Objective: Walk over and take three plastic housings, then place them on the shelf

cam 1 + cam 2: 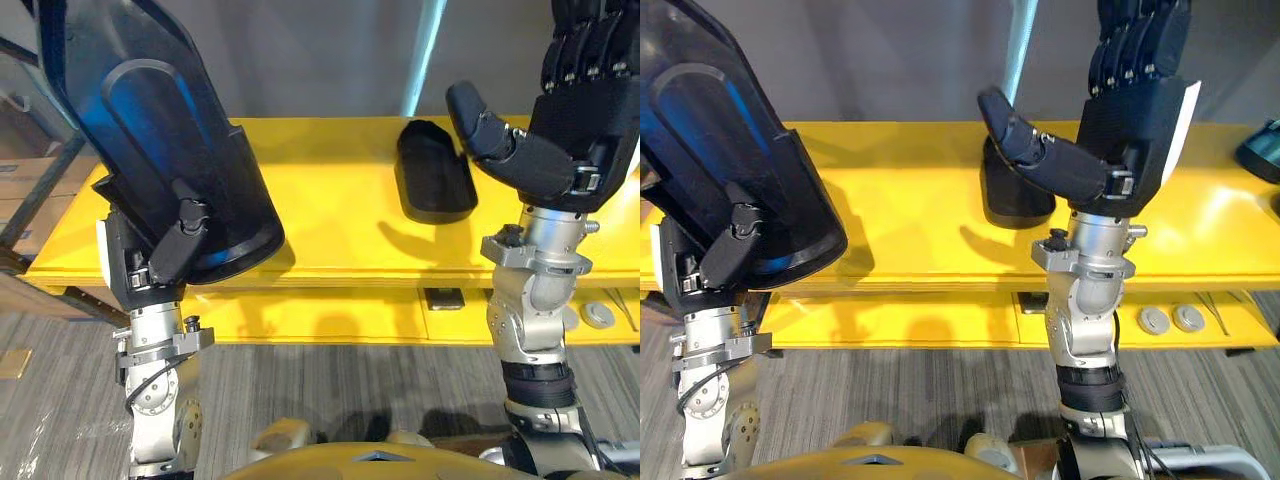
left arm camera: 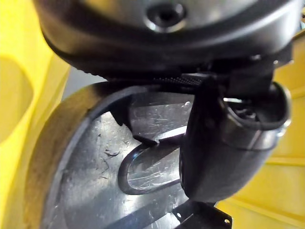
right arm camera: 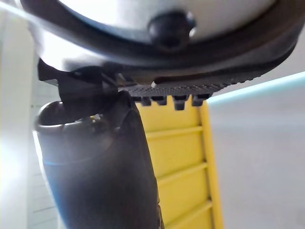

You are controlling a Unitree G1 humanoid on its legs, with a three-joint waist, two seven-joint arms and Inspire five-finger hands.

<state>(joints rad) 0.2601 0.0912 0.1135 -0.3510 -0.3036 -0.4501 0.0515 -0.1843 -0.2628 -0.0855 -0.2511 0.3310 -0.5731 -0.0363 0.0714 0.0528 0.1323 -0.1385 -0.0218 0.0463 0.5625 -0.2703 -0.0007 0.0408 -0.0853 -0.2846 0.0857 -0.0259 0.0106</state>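
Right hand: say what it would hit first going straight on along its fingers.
Probably nothing close: the right hand points its fingers over the yellow shelf toward the grey wall behind. The black housing lies to its left, off that line; depth is unclear.

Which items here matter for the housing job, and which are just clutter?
Job:
- black housing, gripped in the left hand
- second black housing, lying on the yellow shelf
- right hand, raised, open, empty

Lying about:
- round grey discs below the shelf's front edge
- cardboard boxes at the left
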